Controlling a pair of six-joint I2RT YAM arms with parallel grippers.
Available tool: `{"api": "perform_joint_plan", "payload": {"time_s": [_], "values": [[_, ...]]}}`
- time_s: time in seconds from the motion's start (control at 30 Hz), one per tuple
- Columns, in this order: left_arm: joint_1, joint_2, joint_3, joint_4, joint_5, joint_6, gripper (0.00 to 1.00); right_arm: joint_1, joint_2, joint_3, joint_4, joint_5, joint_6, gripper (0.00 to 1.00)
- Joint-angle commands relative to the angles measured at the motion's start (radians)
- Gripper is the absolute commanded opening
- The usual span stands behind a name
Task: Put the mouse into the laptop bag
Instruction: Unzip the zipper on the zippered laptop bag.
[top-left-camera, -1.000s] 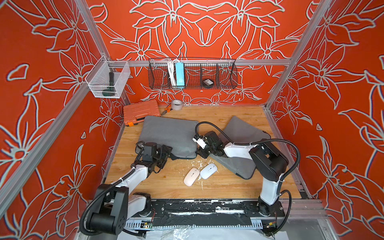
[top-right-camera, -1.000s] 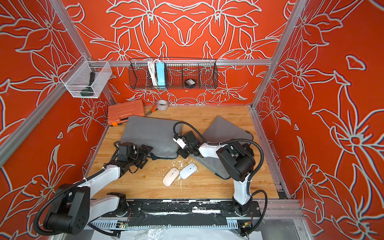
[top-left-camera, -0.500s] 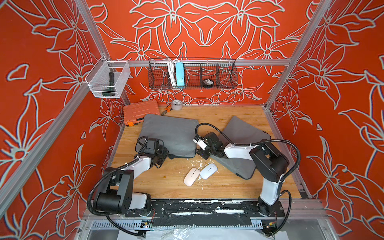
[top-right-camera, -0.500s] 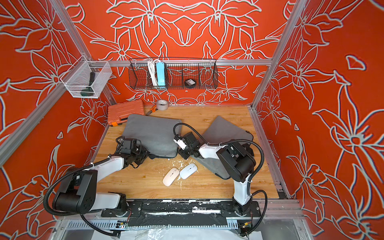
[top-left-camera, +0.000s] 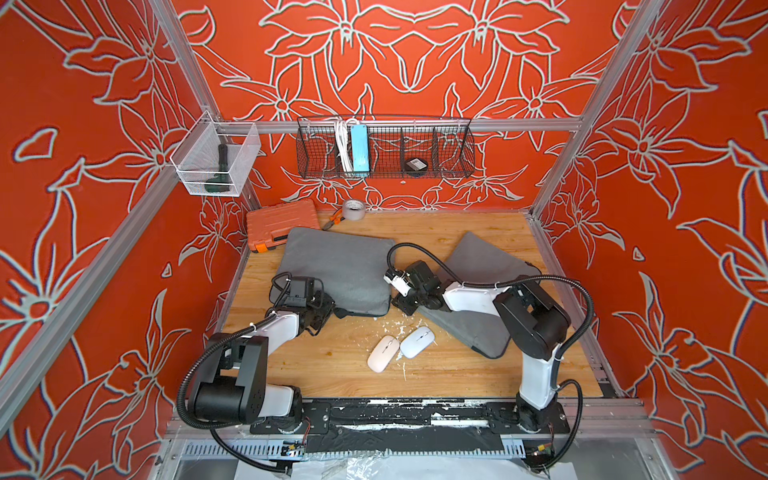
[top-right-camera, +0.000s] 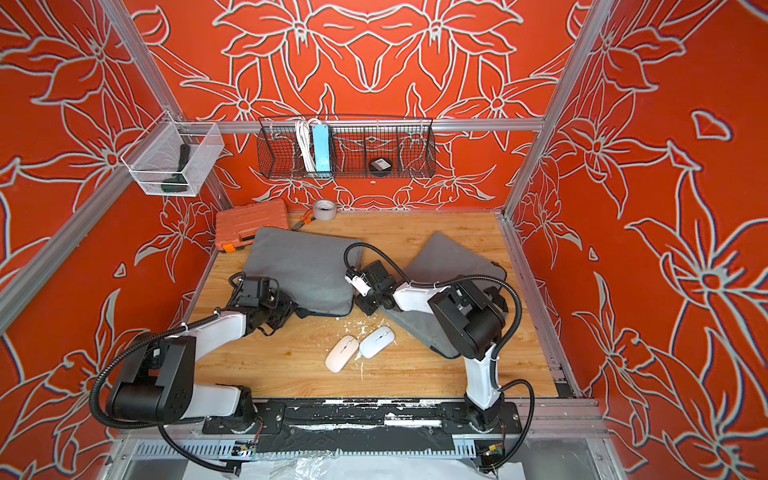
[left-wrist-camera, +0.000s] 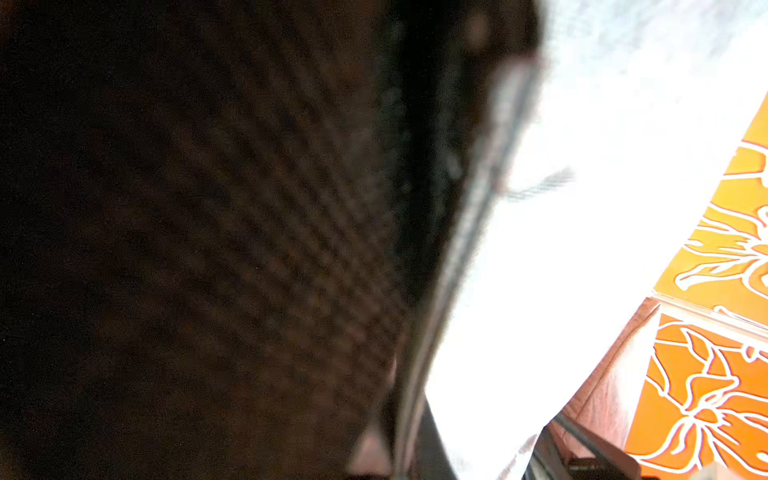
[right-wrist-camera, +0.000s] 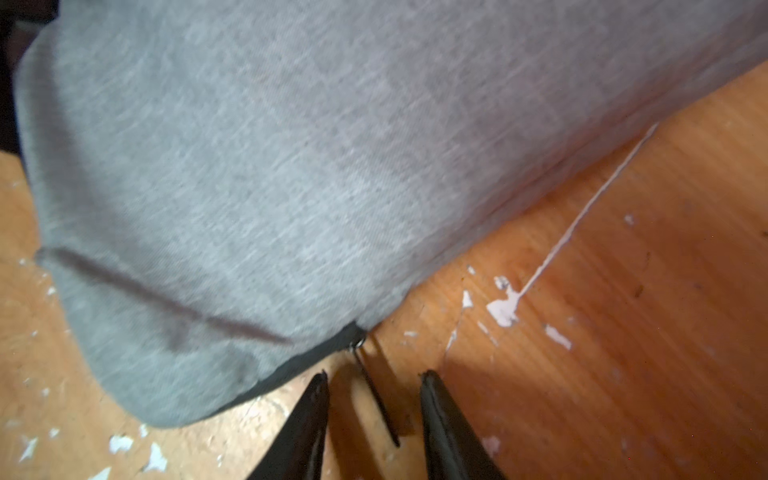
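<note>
Mouse (top-left-camera: 417, 341) near right pincer (right-wrist-camera: 375, 376), untouched (tips seemingly astride zipper pull (right-wrist-camera: 374, 395)).

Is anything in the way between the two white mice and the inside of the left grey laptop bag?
Yes: the laptop bag looks zipped shut, no opening showing. Its zipper pull lies between the open jaws of the right gripper, not yet gripped. Only white flecks lie on the table between the mice and the bag.

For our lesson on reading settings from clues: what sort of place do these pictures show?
Probably a robotics test cell: a left arm and right arm mounted at a wooden tabletop, enclosed by aluminium framing and patterned orange walls.
</note>
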Motion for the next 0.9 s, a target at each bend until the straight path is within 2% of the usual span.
{"api": "perform_joint_plan", "payload": {"time_s": [0.0, 0.13, 0.17, 0.5, 0.63, 0.87], "values": [[0.013, 0.009, 0.0, -0.019, -0.052, 0.011, 0.0, -0.003, 0.036, -0.002, -0.072, -0.004, 0.003, 0.28], [0.014, 0.001, 0.0, -0.023, -0.061, 0.011, 0.0, -0.002, 0.022, -0.01, -0.073, -0.027, 0.015, 0.03], [0.016, -0.001, 0.0, -0.023, -0.064, 0.011, 0.0, -0.002, 0.014, -0.017, -0.069, -0.035, 0.019, 0.0], [0.019, 0.01, -0.014, 0.029, -0.039, 0.006, 0.0, 0.03, -0.145, -0.248, 0.142, -0.26, 0.069, 0.0], [0.019, 0.0, -0.02, 0.038, -0.041, 0.004, 0.0, 0.057, -0.199, -0.313, 0.219, -0.304, 0.091, 0.0], [0.019, -0.032, -0.031, 0.048, -0.035, 0.0, 0.0, 0.143, -0.148, -0.243, 0.193, -0.215, 0.133, 0.0]]}}
